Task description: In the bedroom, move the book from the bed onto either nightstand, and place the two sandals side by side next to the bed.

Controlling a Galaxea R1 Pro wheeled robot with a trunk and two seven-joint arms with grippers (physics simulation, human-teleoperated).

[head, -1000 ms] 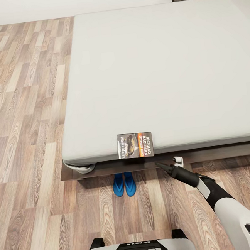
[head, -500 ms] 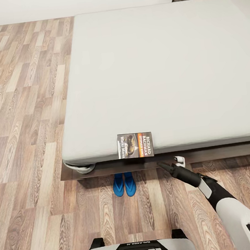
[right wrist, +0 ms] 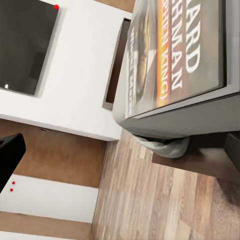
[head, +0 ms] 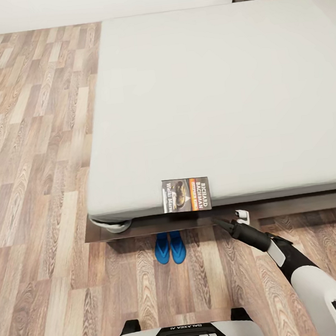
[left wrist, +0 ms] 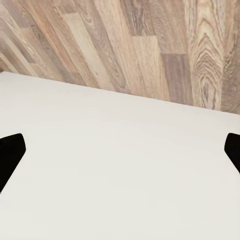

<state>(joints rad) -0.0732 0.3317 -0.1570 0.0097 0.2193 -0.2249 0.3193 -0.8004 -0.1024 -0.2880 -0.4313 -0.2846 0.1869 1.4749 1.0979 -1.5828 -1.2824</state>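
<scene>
Open wood-plank floor (head: 30,152) at left, unobstructed. Sandals (head: 169,247) side by side on floor beside bed (head: 217,94), heels under frame. Book (head: 186,194) flat at mattress's near edge. Right pincer (head: 227,222) just beside frame, fingers apart, holding nothing. Left pincer (left wrist: 120,155) spread wide.
</scene>
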